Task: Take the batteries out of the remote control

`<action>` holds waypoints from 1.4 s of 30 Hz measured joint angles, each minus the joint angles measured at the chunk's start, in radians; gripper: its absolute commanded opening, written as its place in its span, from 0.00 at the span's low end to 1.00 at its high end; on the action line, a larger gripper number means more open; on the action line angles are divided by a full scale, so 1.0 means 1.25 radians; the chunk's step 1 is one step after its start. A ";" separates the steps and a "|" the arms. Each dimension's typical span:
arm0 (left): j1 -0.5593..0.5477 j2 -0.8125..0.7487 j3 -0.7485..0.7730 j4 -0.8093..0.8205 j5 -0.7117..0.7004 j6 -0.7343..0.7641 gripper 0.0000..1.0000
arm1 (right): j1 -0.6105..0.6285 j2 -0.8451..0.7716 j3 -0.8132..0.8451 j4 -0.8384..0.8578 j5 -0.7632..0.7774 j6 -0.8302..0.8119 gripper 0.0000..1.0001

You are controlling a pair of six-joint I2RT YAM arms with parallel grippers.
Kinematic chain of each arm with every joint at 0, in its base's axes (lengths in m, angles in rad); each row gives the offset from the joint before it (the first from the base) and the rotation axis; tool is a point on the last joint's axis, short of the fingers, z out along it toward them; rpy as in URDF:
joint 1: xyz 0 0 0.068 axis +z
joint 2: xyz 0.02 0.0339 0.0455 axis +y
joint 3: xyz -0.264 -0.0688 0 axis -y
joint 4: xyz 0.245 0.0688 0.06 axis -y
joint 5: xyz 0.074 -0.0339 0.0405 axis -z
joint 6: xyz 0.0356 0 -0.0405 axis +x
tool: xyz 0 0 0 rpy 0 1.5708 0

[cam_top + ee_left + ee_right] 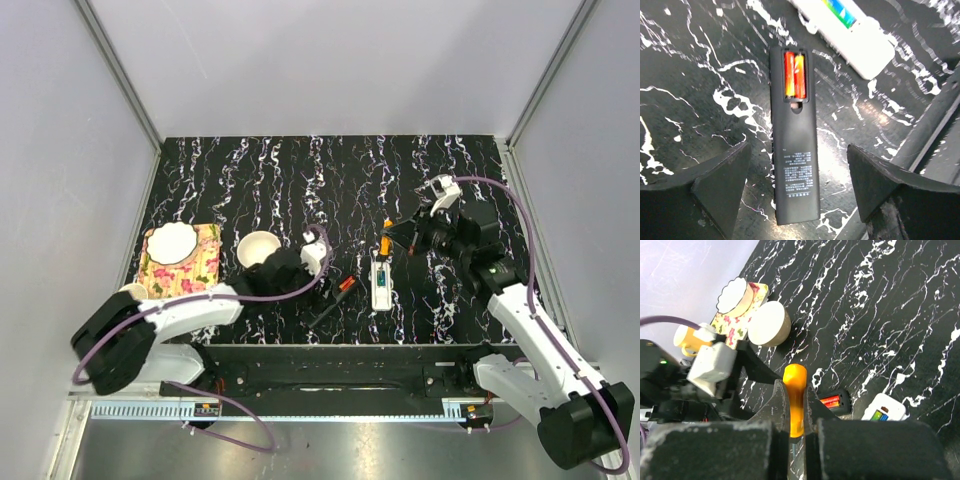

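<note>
near the middle of the black marbled table (250,180), the remote control (381,283) lies flat with its slot face up, its long axis running from the near edge toward the far wall. the batteries (381,291), green and blue, sit in that slot, lined along its length. just beyond the remote's far end the right gripper (795,401) is clamped tight on an orange stick (795,382), whose lower end is close to the white handset; i cannot tell if they touch. to the left, a black remote (795,195) lies at a slant, its open bay holding two red-orange cells (794,75) side by side. the left gripper (797,150) hangs over it with its fingers spread wide on either side, gripping nothing. further left stand a white bowl (258,248) showing only its pale inside, a scalloped white dish (172,241) on a floral cloth (205,262), and a yellow mug (685,337).
</note>
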 measured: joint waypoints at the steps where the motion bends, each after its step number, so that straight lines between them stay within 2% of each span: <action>1: 0.000 -0.024 -0.002 0.000 -0.005 -0.003 0.83 | 0.002 0.000 -0.008 0.015 -0.005 0.000 0.00; 5: -0.001 -0.147 -0.021 0.001 -0.013 -0.012 0.84 | 0.029 -0.006 -0.049 0.098 0.001 -0.002 0.00; 10: -0.001 -0.278 -0.051 0.001 -0.009 -0.016 0.84 | 0.187 -0.068 -0.141 0.229 0.072 -0.036 0.00; 14: -0.001 -0.316 -0.064 0.000 -0.008 -0.021 0.84 | 0.267 -0.091 -0.215 0.372 0.127 -0.082 0.00; 17: -0.001 -0.325 -0.089 0.000 -0.009 -0.030 0.84 | 0.296 -0.077 -0.300 0.534 0.168 -0.135 0.00; 20: -0.001 -0.325 -0.123 -0.001 -0.009 -0.042 0.84 | 0.309 -0.024 -0.403 0.709 0.195 -0.192 0.00; 23: -0.001 -0.319 -0.150 0.002 -0.009 -0.054 0.84 | 0.309 0.045 -0.460 0.810 0.212 -0.237 0.00; 31: -0.006 -0.224 -0.162 0.035 -0.015 -0.047 0.84 | 0.311 0.075 -0.468 0.957 0.265 -0.270 0.00; 42: -0.046 -0.055 -0.135 0.076 -0.059 0.012 0.80 | 0.312 0.098 -0.498 1.050 0.307 -0.303 0.00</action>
